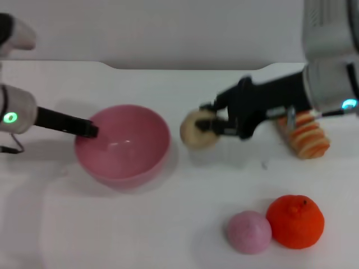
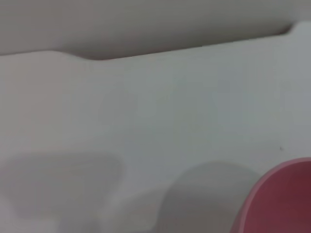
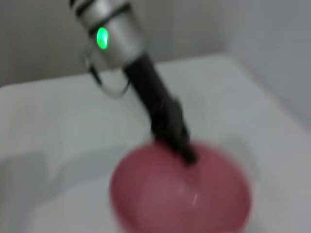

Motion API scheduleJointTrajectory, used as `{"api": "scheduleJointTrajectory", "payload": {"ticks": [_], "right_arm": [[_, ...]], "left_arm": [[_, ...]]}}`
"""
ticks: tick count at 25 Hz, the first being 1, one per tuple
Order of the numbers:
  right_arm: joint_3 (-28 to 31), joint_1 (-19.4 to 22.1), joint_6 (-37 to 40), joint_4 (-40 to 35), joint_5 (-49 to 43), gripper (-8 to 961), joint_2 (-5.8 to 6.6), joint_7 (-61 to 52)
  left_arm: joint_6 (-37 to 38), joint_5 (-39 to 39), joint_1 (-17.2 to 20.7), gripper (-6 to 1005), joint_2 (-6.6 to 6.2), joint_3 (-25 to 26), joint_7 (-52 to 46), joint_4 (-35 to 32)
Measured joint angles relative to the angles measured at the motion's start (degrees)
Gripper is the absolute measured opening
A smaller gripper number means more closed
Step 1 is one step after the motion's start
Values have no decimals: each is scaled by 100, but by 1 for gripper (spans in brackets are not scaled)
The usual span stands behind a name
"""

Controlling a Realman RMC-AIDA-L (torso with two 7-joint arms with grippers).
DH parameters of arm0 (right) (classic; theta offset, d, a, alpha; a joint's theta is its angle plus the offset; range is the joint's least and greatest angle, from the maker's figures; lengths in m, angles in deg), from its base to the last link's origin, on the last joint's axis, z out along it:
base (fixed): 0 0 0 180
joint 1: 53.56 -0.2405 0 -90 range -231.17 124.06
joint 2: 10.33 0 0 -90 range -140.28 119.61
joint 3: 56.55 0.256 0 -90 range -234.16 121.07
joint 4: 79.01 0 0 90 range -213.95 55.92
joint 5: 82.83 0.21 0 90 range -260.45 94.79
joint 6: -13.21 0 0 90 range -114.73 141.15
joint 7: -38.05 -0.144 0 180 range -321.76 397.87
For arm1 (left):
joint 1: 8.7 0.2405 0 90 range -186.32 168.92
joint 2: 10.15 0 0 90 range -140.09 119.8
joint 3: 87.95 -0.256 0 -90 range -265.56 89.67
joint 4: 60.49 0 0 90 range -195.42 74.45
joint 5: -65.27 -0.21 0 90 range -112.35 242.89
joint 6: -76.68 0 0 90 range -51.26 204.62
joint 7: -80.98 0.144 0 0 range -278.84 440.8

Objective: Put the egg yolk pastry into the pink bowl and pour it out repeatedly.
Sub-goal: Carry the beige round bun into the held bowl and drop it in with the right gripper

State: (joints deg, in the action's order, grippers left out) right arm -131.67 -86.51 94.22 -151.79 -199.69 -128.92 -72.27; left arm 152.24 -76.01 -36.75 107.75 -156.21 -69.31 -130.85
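Pinching the egg yolk pastry (image 1: 196,129), the right claw (image 1: 216,124) holds it just right of the pink bowl (image 1: 123,144) on the table (image 1: 168,224). The left claw (image 1: 90,130) grips that bowl's left rim — closed on it.

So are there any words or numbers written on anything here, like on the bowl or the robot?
None can be read.
The pink bowl is plain.
The egg yolk pastry in the right end effector, the pink ball, the orange fruit and the striped bread roll carry no writing.
The left arm shows only a green light, no letters.
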Motion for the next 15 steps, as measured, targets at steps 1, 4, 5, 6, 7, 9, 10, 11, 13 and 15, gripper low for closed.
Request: {"api": "scheduleJointTrajectory", "payload": {"ticks": [1, 4, 5, 6, 7, 9, 10, 11, 13, 15], "right_arm": [[67, 16, 0, -198, 10, 293, -5, 0], [85, -3, -26, -551, 34, 276, -13, -1], [50, -50, -47, -592, 35, 270, -13, -11], [2, -105, -61, -605, 31, 265, -14, -27], [-63, -166, -61, -584, 24, 259, -18, -35], [-257, -299, -96, -477, 2, 243, -21, -52], [-346, -330, -140, -424, -2, 235, -22, -53], [-470, -366, -226, -352, -23, 227, -22, -55], [-659, -408, -382, -253, -122, 211, -24, -62], [-816, -442, -489, -183, -258, 214, -28, -98]], "left_arm": [[-36, 4, -78, -1, 6, -96, -9, 63], [-224, 24, -326, -1, 24, -473, -130, 228], [-281, 30, -385, -1, 30, -568, -176, 259], [-334, 36, -441, -1, 37, -658, -213, 281], [-391, 44, -508, 0, 52, -766, -251, 301], [-438, 102, -577, 0, 63, -902, -281, 306], [-457, 159, -610, 0, 64, -956, -292, 306], [-458, 247, -627, 0, 66, -997, -292, 306], [-469, 406, -653, 0, 66, -1036, -275, 304], [-503, 504, -669, -1, 67, -1046, -261, 298]]}}
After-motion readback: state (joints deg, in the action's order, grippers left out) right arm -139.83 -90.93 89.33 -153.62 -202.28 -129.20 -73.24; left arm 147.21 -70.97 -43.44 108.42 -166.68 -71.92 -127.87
